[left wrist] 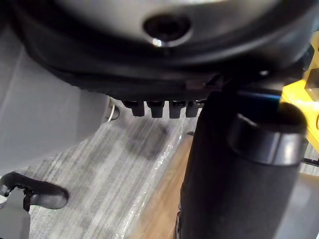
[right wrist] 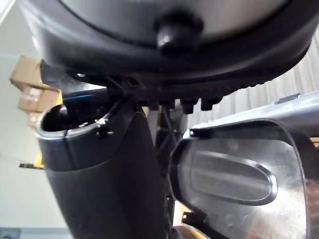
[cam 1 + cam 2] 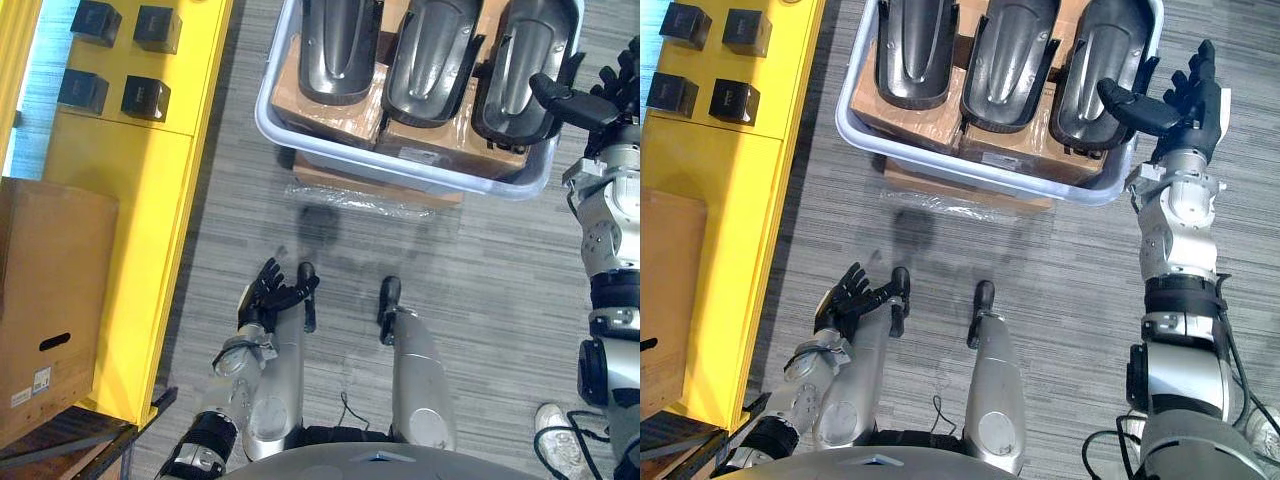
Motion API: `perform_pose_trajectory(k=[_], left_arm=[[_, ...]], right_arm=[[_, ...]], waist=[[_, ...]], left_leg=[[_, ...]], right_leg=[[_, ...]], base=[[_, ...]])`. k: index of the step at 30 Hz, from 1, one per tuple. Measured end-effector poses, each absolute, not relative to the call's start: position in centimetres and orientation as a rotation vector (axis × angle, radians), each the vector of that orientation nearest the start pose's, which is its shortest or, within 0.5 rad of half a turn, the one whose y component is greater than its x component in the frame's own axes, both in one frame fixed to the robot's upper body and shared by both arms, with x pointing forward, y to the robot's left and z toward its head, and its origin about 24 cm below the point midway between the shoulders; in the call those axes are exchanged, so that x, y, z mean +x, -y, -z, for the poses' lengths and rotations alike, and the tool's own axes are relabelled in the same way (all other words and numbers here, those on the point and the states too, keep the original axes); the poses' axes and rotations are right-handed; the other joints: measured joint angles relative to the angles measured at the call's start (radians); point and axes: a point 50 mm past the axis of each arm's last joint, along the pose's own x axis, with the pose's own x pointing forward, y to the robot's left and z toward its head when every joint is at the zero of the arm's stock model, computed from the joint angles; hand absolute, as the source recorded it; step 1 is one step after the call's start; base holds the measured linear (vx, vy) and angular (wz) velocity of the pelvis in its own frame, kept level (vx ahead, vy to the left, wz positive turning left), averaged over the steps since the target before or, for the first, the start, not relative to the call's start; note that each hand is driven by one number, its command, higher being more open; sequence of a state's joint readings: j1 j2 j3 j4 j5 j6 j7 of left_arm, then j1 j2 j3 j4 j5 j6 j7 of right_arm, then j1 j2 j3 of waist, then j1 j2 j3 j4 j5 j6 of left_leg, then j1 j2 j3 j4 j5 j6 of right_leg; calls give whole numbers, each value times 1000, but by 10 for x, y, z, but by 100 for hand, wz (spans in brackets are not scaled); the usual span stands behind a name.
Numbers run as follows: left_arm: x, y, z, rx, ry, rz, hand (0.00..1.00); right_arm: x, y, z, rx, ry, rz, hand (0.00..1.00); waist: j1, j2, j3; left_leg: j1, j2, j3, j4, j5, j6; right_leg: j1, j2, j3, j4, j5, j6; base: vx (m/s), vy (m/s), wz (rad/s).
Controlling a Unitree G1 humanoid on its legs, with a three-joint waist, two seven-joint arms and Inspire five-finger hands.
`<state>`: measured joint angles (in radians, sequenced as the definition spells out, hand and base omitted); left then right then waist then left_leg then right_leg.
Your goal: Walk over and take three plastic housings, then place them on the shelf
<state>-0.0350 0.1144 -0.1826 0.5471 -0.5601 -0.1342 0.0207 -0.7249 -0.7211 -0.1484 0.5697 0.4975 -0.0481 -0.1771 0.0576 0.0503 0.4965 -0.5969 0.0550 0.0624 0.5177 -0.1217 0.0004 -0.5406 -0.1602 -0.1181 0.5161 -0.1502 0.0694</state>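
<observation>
Just right of the rightmost housing [image 3: 1095, 70], lying lengthwise away from the robot, the right hand [image 3: 1185, 105] hovers, fingers [image 3: 1204, 62] spread wide; the left hand [image 3: 845, 300] hangs low, relaxed.

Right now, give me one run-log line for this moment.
right hand open at rightmost plastic housing | left hand open, low | all three in bin, none lifted

Bright, even light from overhead. Soft glare streaks the housings [image 3: 430, 60] and glints off the plastic film [image 3: 375, 203] on the floor [image 3: 480, 300]. The yellow shelf [image 3: 150, 200] washes pale at its left edge.
</observation>
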Motion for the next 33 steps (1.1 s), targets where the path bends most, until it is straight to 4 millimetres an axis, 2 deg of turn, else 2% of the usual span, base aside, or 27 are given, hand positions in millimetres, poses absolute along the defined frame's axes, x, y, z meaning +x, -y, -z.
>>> perform_pose_trajectory(k=[2, 3, 7, 12, 16, 19, 24, 30, 31, 33], left_arm=[[228, -149, 62, -398, -410, -41, 100], [229, -149, 61, -402, -402, -38, 100], [228, -150, 62, -432, -402, -45, 100], [228, -152, 62, -438, -402, -39, 100], [228, -152, 62, -441, -400, -32, 100], [228, -153, 62, -456, -396, -27, 100], [229, -154, 60, -457, -378, -23, 100], [230, -153, 58, -471, -365, -17, 100], [230, -153, 58, -474, -363, -16, 100], [231, -153, 56, -493, -352, -17, 100]], right_arm=[[339, 337, -237, -49, 392, 496, 100], [337, 342, -252, -67, 422, 526, 100], [329, 350, -287, -99, 500, 585, 100], [327, 354, -297, -126, 511, 613, 100], [331, 354, -290, -138, 454, 616, 100], [335, 358, -280, -143, 375, 618, 100], [340, 370, -251, -159, 202, 626, 100], [342, 374, -235, -178, 93, 616, 100], [342, 375, -233, -181, 78, 615, 0], [342, 377, -226, -188, 35, 612, 0]], waist=[[0, 2, 1], [1, 3, 1], [-4, 6, 3], [-6, 6, 3], [-4, 6, 3], [-3, 6, 3], [-2, 6, 3], [10, 8, 2], [11, 8, 2], [19, 8, 2]], left_leg=[[-14, -6, -6, 2, 0, 0], [-24, -7, -6, 4, 0, -1], [-24, -7, -7, 15, -1, -2], [-25, -8, -6, 23, -16, -6], [-28, -8, -6, 24, -17, -7], [-36, -8, -6, 28, -17, -8], [-57, -8, -6, 41, -18, -7], [-76, -8, -11, 54, -20, -8], [-81, -8, -12, 57, -21, -8], [-96, -9, -14, 63, -21, -8]], right_leg=[[-19, -10, -13, 22, -10, -1], [-33, -14, -17, 32, -13, -2], [-36, -23, -33, 51, -16, -5], [-41, -30, -43, 62, -29, -9], [-48, -32, -44, 72, -39, -11], [-59, -33, -44, 79, -41, -11], [-75, -35, -44, 94, -41, -11], [-95, -36, -47, 103, -45, -14], [-99, -37, -47, 108, -46, -15], [-113, -39, -48, 115, -48, -16]], base=[[59, -64, 12], [43, -41, 3], [67, -40, -3], [9, -5, 0], [0, -17, 0], [17, -37, 0], [32, -16, 1], [-2, -4, 1], [-14, -16, 5], [-14, -14, 4]])
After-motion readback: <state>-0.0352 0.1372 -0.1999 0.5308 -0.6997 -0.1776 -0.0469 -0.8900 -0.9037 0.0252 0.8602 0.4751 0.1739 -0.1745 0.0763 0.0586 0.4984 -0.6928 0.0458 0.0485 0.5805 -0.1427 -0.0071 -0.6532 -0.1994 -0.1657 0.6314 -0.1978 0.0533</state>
